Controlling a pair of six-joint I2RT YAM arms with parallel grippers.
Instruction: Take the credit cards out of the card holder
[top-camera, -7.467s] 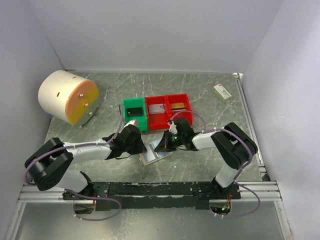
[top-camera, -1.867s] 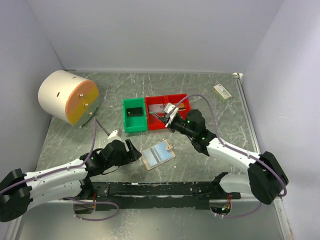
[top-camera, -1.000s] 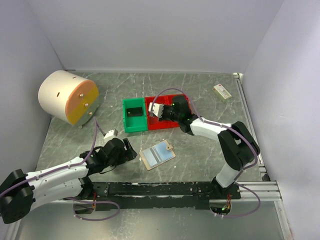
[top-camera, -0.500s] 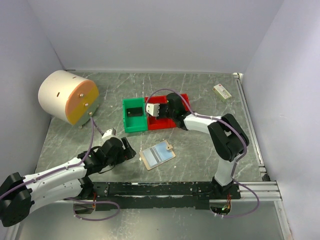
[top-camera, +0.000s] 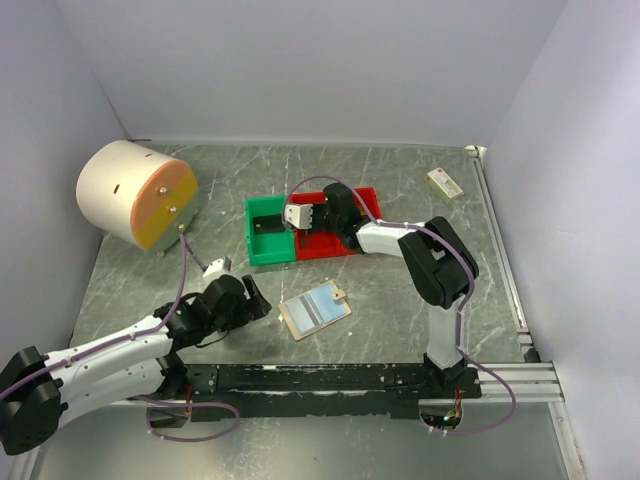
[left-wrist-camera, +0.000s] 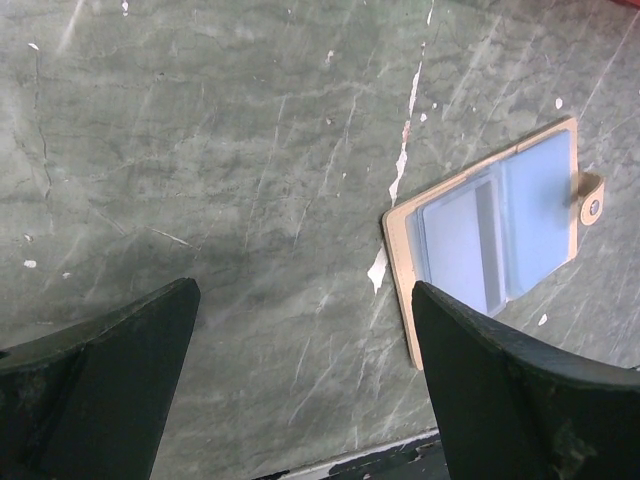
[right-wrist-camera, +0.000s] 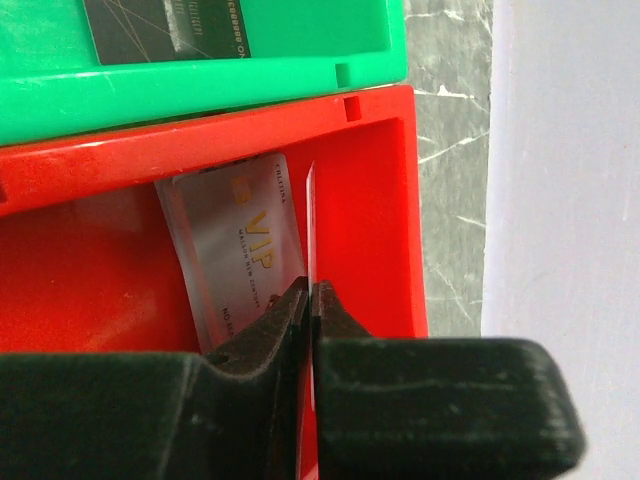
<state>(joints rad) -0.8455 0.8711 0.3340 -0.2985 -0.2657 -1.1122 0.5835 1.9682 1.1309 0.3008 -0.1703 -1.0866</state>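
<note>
The tan card holder (top-camera: 315, 310) lies open on the table, its pale blue-grey pockets (left-wrist-camera: 495, 235) facing up. My left gripper (top-camera: 258, 300) hovers just left of it, open and holding nothing (left-wrist-camera: 305, 370). My right gripper (top-camera: 315, 222) is over the left red bin (top-camera: 322, 251), shut on a thin credit card (right-wrist-camera: 311, 220) seen edge-on between its fingertips (right-wrist-camera: 311, 290). A silver VIP card (right-wrist-camera: 245, 250) lies in that red bin under the held card. A dark card (top-camera: 268, 224) lies in the green bin (top-camera: 268, 258).
A second red bin (top-camera: 368, 205) adjoins the first on the right. A large cream cylinder with an orange face (top-camera: 135, 193) stands at the back left. A small white-and-green box (top-camera: 444, 183) lies at the back right.
My right gripper has carried the card from the card holder to the left red bin. The left arm has drawn slightly back from the card holder.
</note>
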